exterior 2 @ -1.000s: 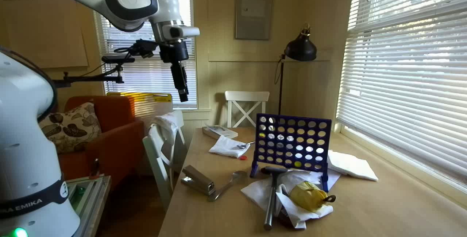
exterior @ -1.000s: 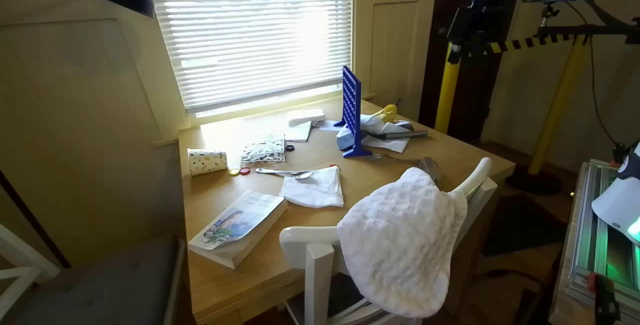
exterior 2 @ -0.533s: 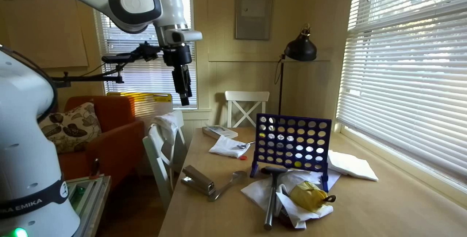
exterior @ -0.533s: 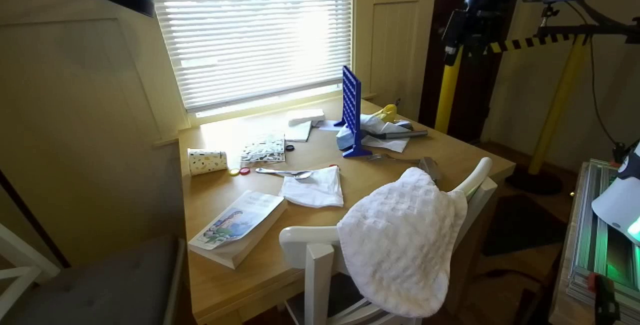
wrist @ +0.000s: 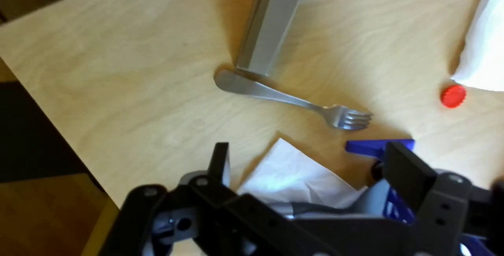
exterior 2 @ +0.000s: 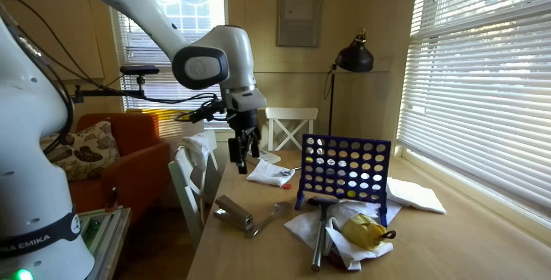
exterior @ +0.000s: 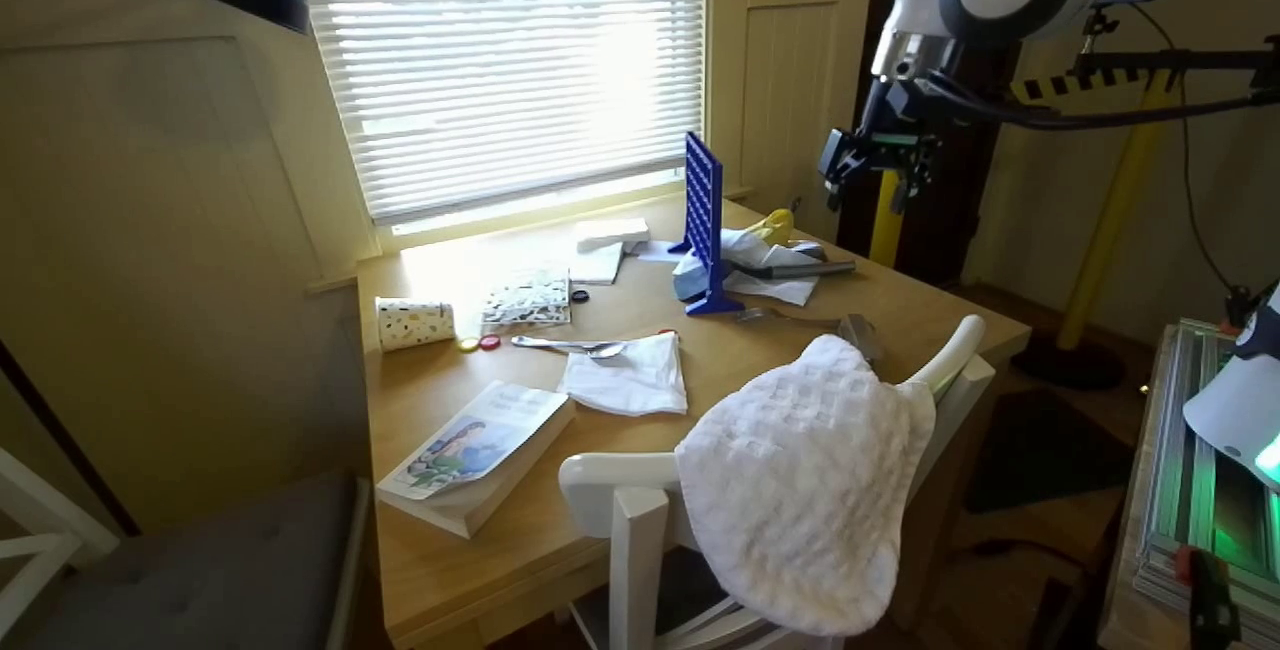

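The fork (wrist: 287, 98), its tines hard to make out in both exterior views, lies on the tabletop (wrist: 157, 75) just beside a stapler (wrist: 273, 23) that the wrist view cuts off at twelve o'clock. There its tines point along the long axis toward half past three, and it sits at half past eleven from the wide-apart fingers (wrist: 409, 173).

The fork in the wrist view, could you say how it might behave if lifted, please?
The fork looks metallic, so it should be stiff. Its smooth sheen suggests it may slip. Being long and slim, it could tilt if gripped near one end.
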You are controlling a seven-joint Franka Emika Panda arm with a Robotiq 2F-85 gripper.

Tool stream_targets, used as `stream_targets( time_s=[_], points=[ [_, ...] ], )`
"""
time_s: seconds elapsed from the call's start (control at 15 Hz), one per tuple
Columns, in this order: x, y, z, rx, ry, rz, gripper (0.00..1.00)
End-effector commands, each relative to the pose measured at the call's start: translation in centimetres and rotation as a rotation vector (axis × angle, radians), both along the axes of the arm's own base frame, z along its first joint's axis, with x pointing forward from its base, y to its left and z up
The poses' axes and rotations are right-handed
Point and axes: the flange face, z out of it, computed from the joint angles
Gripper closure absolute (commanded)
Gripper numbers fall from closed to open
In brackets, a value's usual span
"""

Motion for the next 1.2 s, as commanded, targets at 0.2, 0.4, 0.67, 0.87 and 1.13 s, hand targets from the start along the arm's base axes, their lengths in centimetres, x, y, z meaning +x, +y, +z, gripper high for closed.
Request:
stream_targets(
  time_s=[0.2,0.4,0.67,0.87,1.13],
  points=[
    [0.2,0.0,-0.6,0.003,0.012,-0.004,0.0],
    [1.4,0.1,-2.0,0.035,-0.019,-0.065,0.0],
    [2.6,1.5,-5.7,0.078,-0.054,-0.058,0.0],
    [3.0,4.4,-9.2,0.136,0.003,-0.051,0.0],
    [2.1,5.4,-11.9,0.194,0.082,-0.12,0.0]
  ],
)
